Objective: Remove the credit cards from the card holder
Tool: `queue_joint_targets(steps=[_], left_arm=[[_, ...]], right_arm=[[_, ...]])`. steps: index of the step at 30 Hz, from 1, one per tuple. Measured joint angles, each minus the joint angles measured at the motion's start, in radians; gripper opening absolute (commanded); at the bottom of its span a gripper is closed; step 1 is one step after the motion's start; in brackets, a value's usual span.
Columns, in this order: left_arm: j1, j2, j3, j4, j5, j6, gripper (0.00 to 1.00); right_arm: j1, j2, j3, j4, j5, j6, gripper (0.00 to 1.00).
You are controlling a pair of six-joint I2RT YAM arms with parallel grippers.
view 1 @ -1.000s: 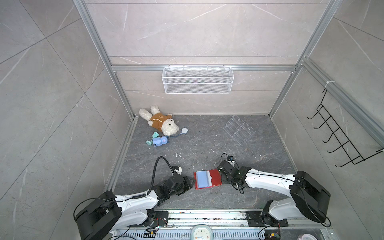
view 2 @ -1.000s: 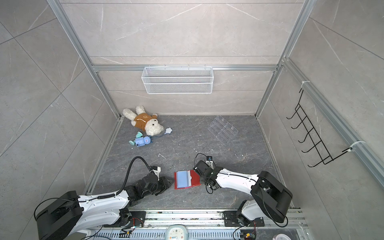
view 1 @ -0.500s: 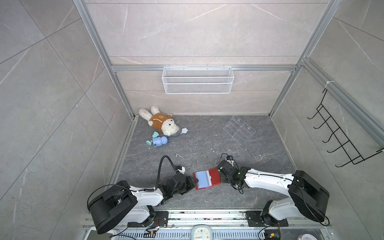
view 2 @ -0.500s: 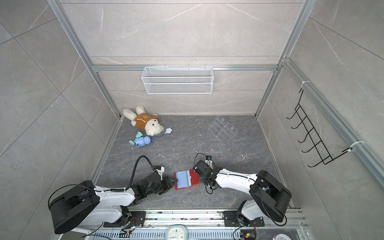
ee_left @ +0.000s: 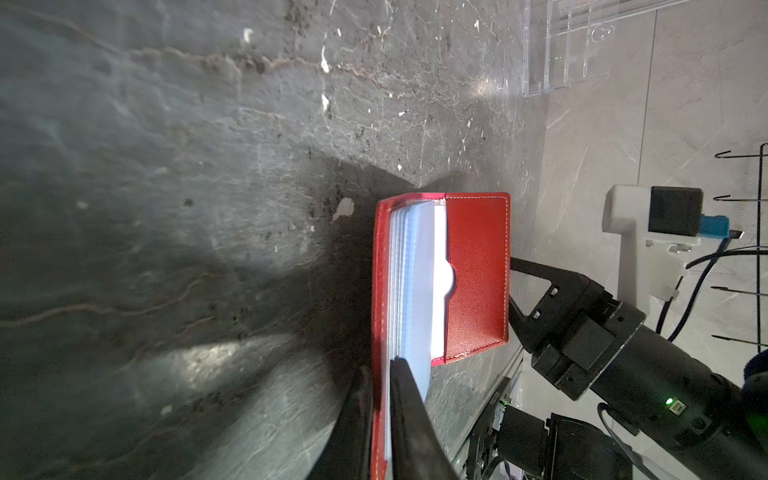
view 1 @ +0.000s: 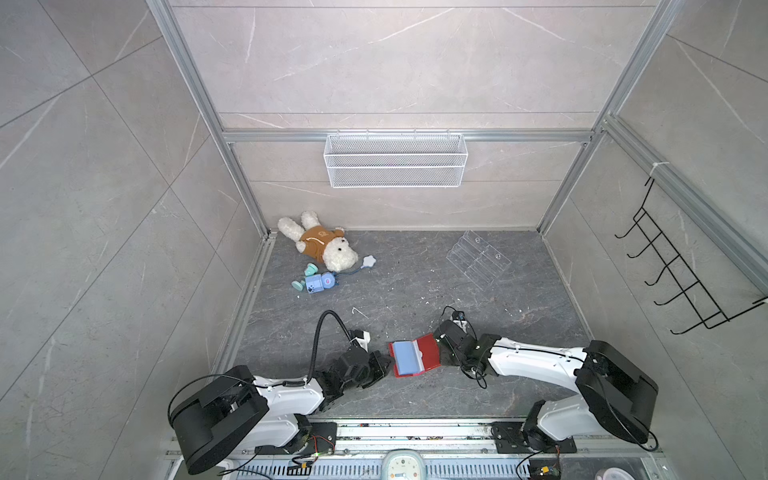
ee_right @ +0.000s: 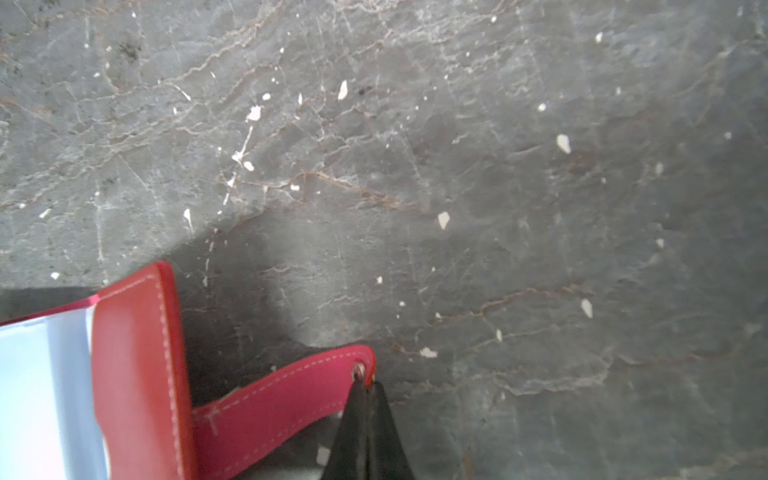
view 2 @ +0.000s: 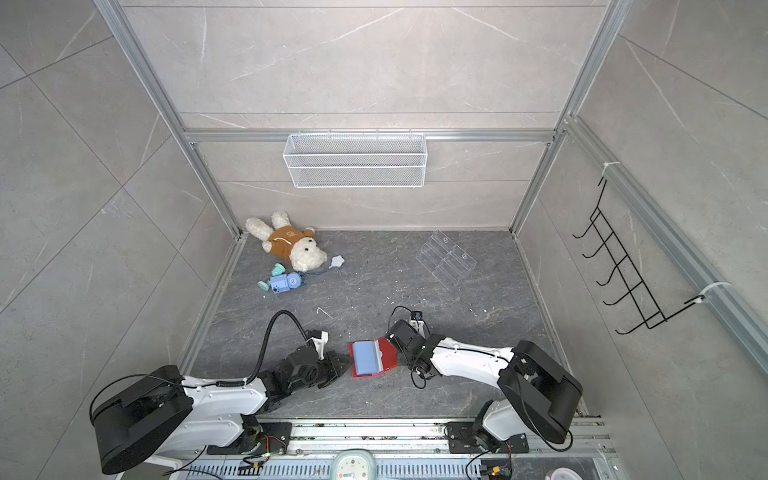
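My left gripper (ee_left: 381, 374) is pinched narrow on the near corner of the card holder (ee_left: 478, 274). One finger is outside the red cover and the other presses on top of the pale blue sleeves (ee_left: 415, 282). My right gripper (ee_right: 365, 388) is closed tight on the tip of the strap tab (ee_right: 282, 399), right at the snap.

In both top views the holder lies open on the grey floor (view 1: 415, 291) at about 6 o'clock. My left fingers meet it from 9 o'clock and my right from 3 o'clock. None of the credit cards is out. A white edge (ee_left: 439, 249) shows under the red pocket, but I cannot tell whether it is a card.

I judge this as the bracing step. My left pinch takes cover and sleeves together, so pulling now would drag the whole holder. I should hold the strap taut toward 3 o'clock, loosen my left fingers, and take one card edge alone. Then I should draw it slowly along the sleeve's opening, staying low.

The plush toy (view 1: 318, 245) at 11 o'clock and the acrylic stand (view 1: 478, 259) at 1 o'clock are well apart from the holder.
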Motion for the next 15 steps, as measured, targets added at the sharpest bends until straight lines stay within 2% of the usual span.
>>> queue_joint_targets(steps=[3,6,7,8,10,12,15], left_arm=[[0.000,0.003,0.000,0.000,0.001,0.007,0.00],[0.000,0.003,0.000,0.000,0.001,0.009,0.00],[0.000,0.002,0.000,0.000,0.001,0.011,0.00],[0.000,0.001,0.000,-0.001,0.001,0.013,0.00],[0.000,-0.005,0.000,-0.003,0.001,0.016,0.00],[0.000,-0.011,0.000,-0.003,0.002,0.021,0.00],[0.000,-0.011,0.000,-0.005,0.003,0.026,0.00]], right_arm=[[0.000,0.000,-0.001,0.009,-0.011,0.000,0.00],[0.000,0.000,-0.002,0.013,-0.019,0.000,0.00],[0.000,-0.002,-0.002,0.013,-0.019,0.000,0.04],[0.000,-0.006,-0.003,0.011,-0.023,0.000,0.10],[0.000,-0.028,-0.005,-0.006,-0.023,0.000,0.37],[-0.001,-0.070,-0.005,-0.034,-0.023,-0.002,0.58],[-0.001,-0.166,-0.003,-0.089,-0.016,-0.010,0.76]])
